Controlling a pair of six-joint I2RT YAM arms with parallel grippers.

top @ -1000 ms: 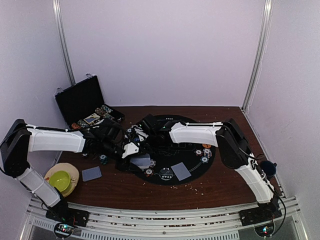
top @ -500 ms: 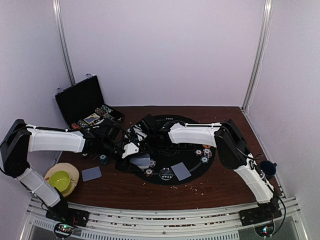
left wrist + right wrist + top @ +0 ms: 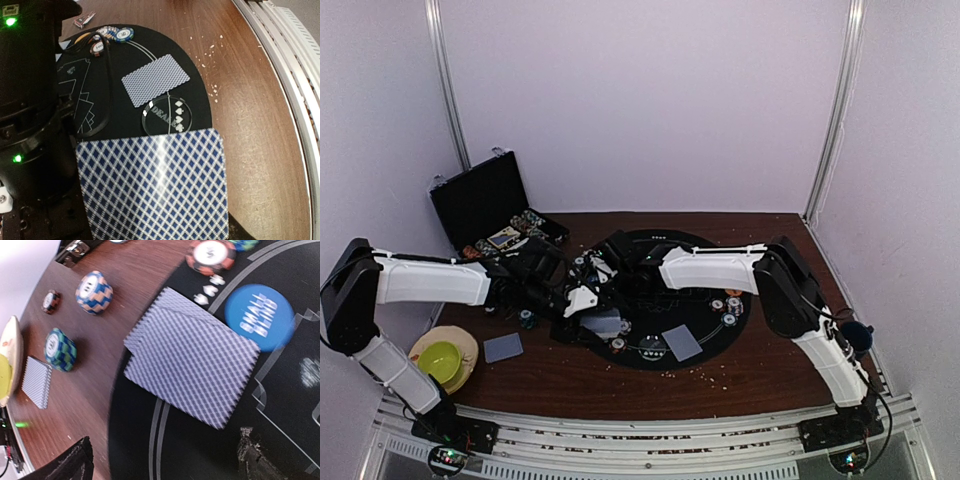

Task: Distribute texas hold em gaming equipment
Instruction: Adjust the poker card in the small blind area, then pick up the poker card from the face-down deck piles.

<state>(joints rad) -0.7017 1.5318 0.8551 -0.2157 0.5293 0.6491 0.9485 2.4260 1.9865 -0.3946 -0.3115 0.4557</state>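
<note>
In the left wrist view a blue diamond-backed playing card [image 3: 155,185] fills the jaw area and hides my left gripper's fingers; it hangs above the black mat [image 3: 200,107], so the left gripper [image 3: 590,303] is shut on it. Beyond it lie a clear dealer button [image 3: 165,114], another card [image 3: 156,79] and striped chips [image 3: 115,35]. My right gripper [image 3: 162,465] is open and empty above the mat's edge, over two overlapping cards [image 3: 190,360] beside a blue small-blind disc [image 3: 259,310]. Chip stacks [image 3: 60,349] stand on the wood.
The open black case [image 3: 485,205] stands at the back left. A green bowl on a plate [image 3: 442,360] sits front left, with a card pile [image 3: 503,347] beside it. A dark mug [image 3: 858,335] is at the right edge. The two arms cross closely over the mat's left side.
Almost nothing: the right arm wavers slightly left and back. The left arm and the things on the table hold still.
</note>
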